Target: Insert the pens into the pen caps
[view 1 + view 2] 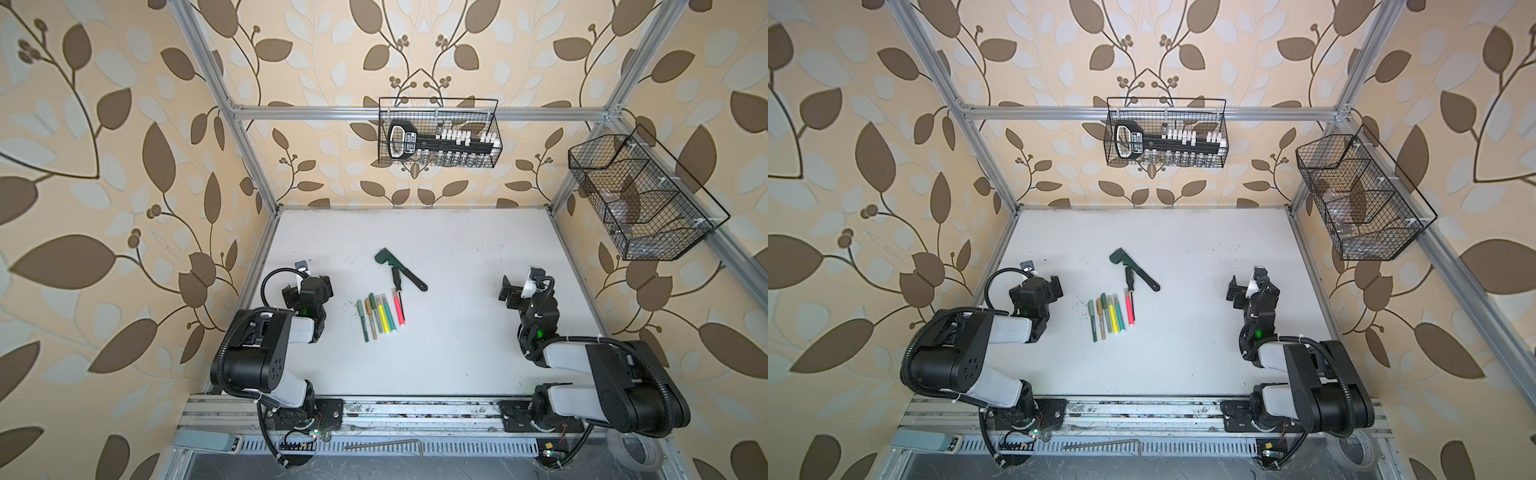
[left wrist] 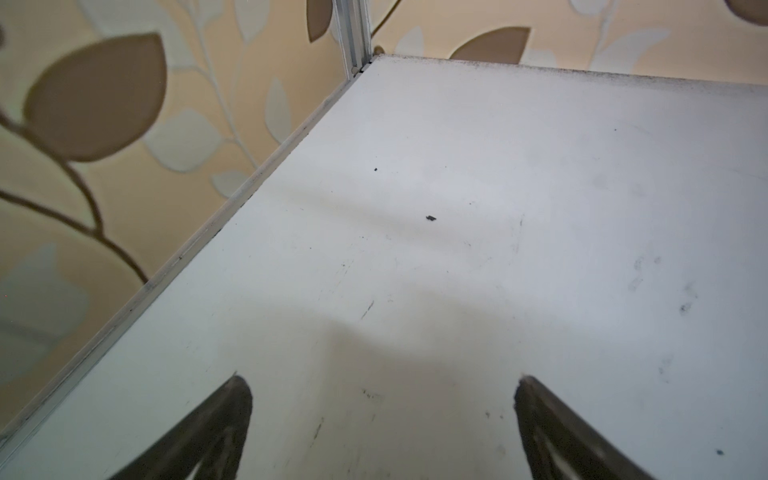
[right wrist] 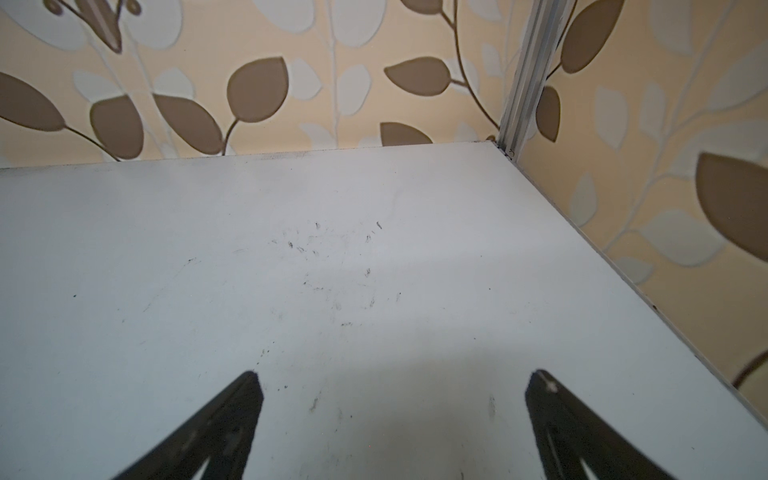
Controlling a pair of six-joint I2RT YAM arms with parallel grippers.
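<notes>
Aluminium rail (image 1: 415,415) along the lower edge of both top views carries the two arm bases. Above it in the frame, the left pincer (image 2: 382,380) sits at centre left and the right pincer (image 3: 395,374) at centre right. Each wrist view shows both jaws spread wide with only bare white table (image 1: 457,353) between them, so both pincers are released and hold nothing. The pens (image 1: 381,318) lie between the two pincers, slightly left of frame centre, side by side in a tight row with their long axes running up the frame. Each pen appears to carry one of the pen caps (image 1: 360,308) on its upper end. Whether every cap is pressed fully home cannot be told from these views. Judgement: insertion looks complete or nearly so, and the step in hand is verification. Inspect each joint for a gap before moving anything. If a cap is loose, lift that pen clear of its close neighbours, hold the barrel in one pincer and the cap in the other, align both on one axis, and press straight. The neon pink pen (image 1: 400,313) at the right of the row lies just beside the screwdriver (image 1: 395,276); avoid dragging that tool. The dark green wrench (image 1: 384,257) lies above it, and a wire basket (image 1: 436,99) hangs at upper centre.
</notes>
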